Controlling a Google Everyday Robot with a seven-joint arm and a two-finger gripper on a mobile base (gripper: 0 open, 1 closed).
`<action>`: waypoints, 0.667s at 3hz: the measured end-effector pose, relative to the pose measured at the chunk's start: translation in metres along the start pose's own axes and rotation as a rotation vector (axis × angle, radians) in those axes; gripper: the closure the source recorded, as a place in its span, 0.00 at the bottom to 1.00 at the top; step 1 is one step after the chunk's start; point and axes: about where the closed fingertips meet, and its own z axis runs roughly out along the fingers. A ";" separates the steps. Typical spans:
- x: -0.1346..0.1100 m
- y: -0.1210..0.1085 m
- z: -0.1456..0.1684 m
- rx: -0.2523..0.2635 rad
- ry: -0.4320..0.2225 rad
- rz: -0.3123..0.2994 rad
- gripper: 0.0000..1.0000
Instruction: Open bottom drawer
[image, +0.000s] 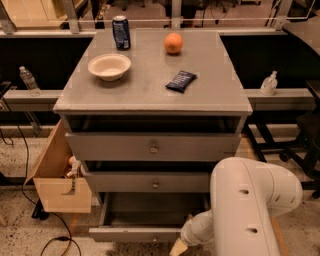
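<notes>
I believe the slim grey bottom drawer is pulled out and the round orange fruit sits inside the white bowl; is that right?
Not quite: the camera view shows the round orange fruit lying on the grey cabinet top, apart from the white bowl. The slim grey bottom drawer is pulled out, with the gripper at its front.

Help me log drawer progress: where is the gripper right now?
The gripper is at the bottom edge of the camera view, right of centre, beside the right end of the pulled-out bottom drawer, under the white arm.
</notes>
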 end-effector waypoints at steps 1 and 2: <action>-0.018 -0.001 -0.010 0.010 -0.029 -0.063 0.00; -0.033 0.000 -0.033 0.023 -0.074 -0.121 0.00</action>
